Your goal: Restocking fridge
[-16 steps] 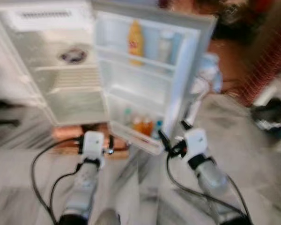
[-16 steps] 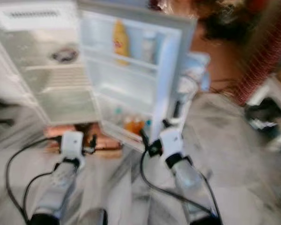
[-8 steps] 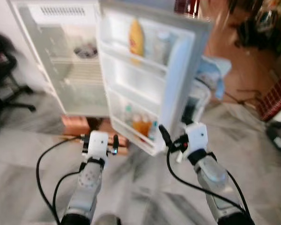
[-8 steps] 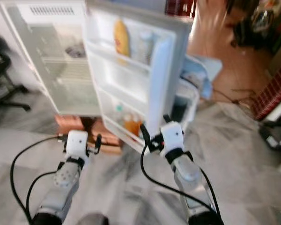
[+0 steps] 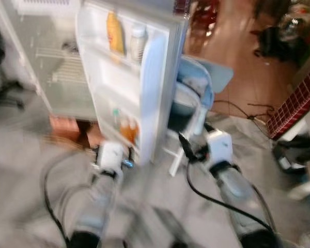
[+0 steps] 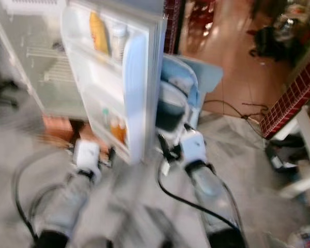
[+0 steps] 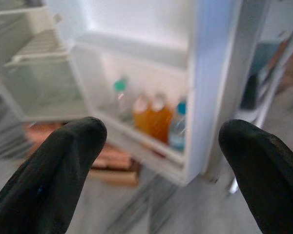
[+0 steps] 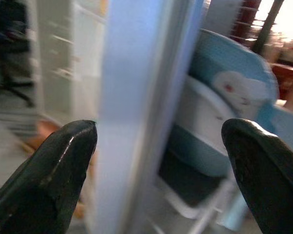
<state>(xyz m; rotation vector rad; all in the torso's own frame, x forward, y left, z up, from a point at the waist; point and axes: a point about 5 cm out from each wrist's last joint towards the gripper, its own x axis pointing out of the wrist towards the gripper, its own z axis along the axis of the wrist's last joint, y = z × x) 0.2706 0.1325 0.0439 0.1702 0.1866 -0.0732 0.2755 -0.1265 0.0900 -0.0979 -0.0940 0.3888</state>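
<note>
The white fridge (image 5: 57,67) stands open at the left, and its door (image 5: 144,77) is seen at a slant. A yellow bottle (image 5: 112,26) and a white bottle (image 5: 137,44) sit on the door's top shelf. Orange bottles (image 7: 154,117), a green-capped bottle (image 7: 119,95) and a blue-capped bottle (image 7: 178,131) fill the bottom shelf. My left gripper (image 5: 112,151) hovers open and empty just before that bottom shelf. My right gripper (image 5: 194,135) is open and empty beside the door's outer edge (image 8: 132,97).
A light blue and white plastic seat (image 5: 194,88) stands right behind the door. Reddish blocks (image 5: 67,129) lie under the fridge. A red brick wall (image 5: 294,98) and white furniture (image 5: 305,191) are at the right, with cables on the brown floor (image 5: 237,62).
The whole view has swung right, so the fridge sits further left and its door is now seen at a sharper slant. Both grippers hold the same open pose, the left one closer to the door and the right one further from its edge.
</note>
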